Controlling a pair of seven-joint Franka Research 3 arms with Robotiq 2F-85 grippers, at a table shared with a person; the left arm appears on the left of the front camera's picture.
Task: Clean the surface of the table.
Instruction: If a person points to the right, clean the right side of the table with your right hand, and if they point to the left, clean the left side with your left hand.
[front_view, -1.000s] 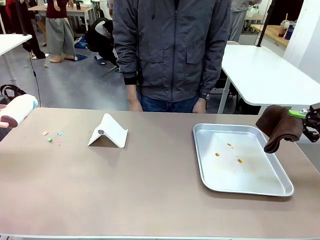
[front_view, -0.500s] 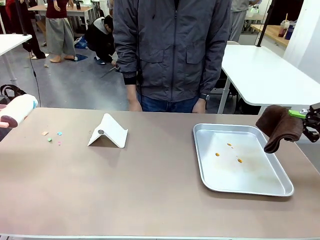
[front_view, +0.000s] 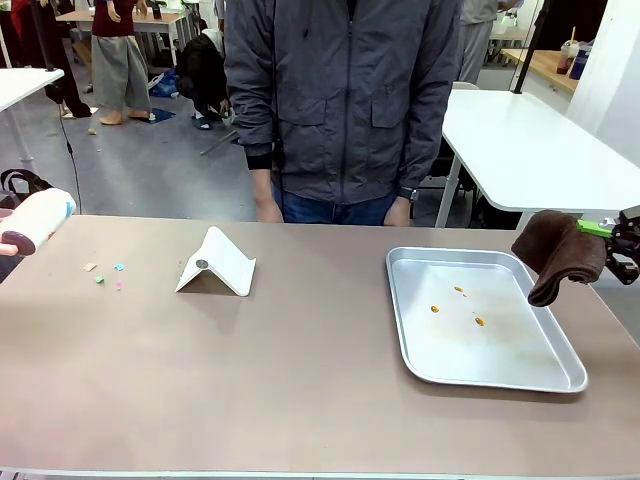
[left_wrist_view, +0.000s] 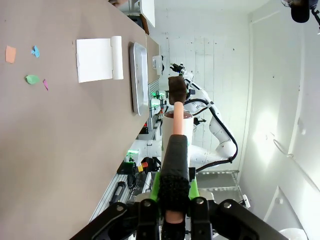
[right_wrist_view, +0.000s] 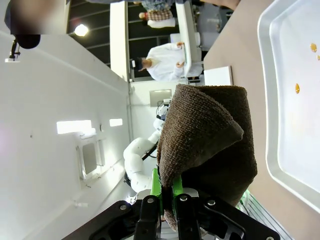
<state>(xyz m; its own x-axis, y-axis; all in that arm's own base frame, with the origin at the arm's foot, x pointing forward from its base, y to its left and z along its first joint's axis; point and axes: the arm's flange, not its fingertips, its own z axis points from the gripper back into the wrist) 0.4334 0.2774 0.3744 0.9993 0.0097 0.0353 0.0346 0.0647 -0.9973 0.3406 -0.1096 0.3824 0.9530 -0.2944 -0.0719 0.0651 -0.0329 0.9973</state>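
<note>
Taupe bench (front_view: 300, 400) spanning foreground before you. Your left end effector (left_wrist_view: 172, 187) clenching roller (front_view: 38, 220) handle over left end; right end effector (right_wrist_view: 168, 192) gripping brown cloth (front_view: 558, 255) by tray (front_view: 397, 305) far corner. Orange crumbs (front_view: 435, 308) sitting inside. Paper scraps (front_view: 105, 275), white stand (front_view: 217, 263) lying on bench's left part. Person (front_view: 345, 100) standing beyond far edge.

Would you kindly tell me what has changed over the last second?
Nothing visibly changed. The left gripper stays shut on the white roller by the table edge, the right gripper stays shut on the brown cloth near the tray, and the paper scraps lie as before.
</note>
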